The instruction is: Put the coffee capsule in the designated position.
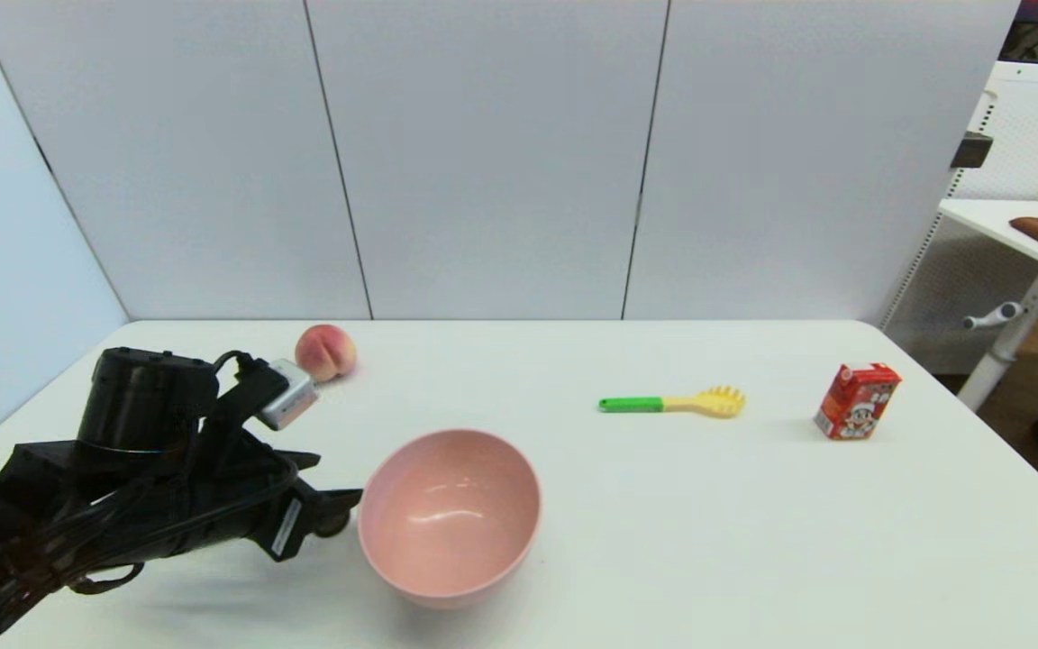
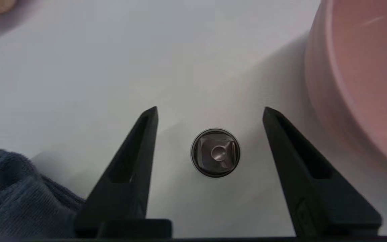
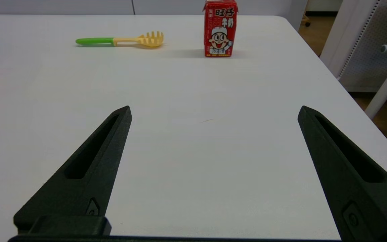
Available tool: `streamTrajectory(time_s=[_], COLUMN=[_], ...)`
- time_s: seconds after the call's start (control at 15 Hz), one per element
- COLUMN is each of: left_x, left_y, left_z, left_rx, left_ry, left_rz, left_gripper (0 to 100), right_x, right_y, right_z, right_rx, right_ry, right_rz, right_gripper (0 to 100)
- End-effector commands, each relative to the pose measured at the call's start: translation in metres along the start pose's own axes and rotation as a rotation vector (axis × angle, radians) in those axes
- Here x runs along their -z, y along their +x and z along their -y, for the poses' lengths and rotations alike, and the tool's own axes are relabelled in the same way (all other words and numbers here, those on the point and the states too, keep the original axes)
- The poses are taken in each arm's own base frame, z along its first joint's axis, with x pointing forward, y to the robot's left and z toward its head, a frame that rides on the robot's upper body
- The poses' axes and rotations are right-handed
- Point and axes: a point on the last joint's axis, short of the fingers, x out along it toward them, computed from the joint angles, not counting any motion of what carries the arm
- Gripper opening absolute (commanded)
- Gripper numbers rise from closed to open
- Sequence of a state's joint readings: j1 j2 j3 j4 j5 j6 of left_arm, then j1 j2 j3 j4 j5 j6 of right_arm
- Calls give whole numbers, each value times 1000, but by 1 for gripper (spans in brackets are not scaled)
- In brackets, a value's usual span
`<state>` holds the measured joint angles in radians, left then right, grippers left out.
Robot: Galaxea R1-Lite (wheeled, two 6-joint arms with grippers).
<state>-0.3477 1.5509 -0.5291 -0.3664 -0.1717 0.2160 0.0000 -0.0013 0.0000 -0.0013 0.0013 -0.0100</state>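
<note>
The coffee capsule (image 2: 215,153), small, dark grey-brown and round with a flared rim, stands on the white table. My left gripper (image 2: 210,109) hangs right over it, open, one finger on each side and neither touching it. A pink bowl (image 2: 358,84) sits close beside the capsule. In the head view my left gripper (image 1: 339,509) is low at the left wall of the pink bowl (image 1: 447,577), and the arm hides the capsule. Over bare table, my right gripper (image 3: 213,107) stands open and holds nothing; it is out of the head view.
A peach (image 1: 325,351) lies at the back left. A green and yellow pasta fork (image 1: 672,403) and a red milk carton (image 1: 855,401) are on the right half. A blue-grey cloth (image 2: 12,195) lies beside the left fingers.
</note>
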Motion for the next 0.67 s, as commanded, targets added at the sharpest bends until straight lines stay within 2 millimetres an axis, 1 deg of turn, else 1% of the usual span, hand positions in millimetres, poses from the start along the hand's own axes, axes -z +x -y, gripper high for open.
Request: streamTrajectory(time_s=[0.07, 0.2, 0.33, 0.4, 0.47, 0.53, 0.6, 0.67], left_x=[12, 35, 61, 75, 93, 106, 119, 131], left_y=[-59, -98, -128, -139, -150, -158, -164, -166], left_z=[7, 14, 24, 31, 39, 45, 51, 55], left_rx=[-62, -125, -189, -207, -249, -288, -329, -364], left_ry=[-2, -23, -16, -6, 7, 18, 38, 43], left_rz=[156, 249, 352, 402, 468, 530, 597, 635], left_gripper=[100, 100, 100, 100, 100, 100, 100, 100], right_x=[0, 0, 0, 0, 0, 0, 0, 0], right_y=[0, 0, 0, 0, 0, 0, 0, 0], right_z=[0, 0, 0, 0, 0, 0, 0, 0], right_rx=[0, 0, 0, 0, 0, 0, 0, 0], right_ry=[-1, -1, -1, 1, 1, 1, -1, -1], right_rz=[-1, -1, -1, -1, -1, -1, -1, -1], right_gripper=[100, 100, 100, 100, 100, 100, 100, 100])
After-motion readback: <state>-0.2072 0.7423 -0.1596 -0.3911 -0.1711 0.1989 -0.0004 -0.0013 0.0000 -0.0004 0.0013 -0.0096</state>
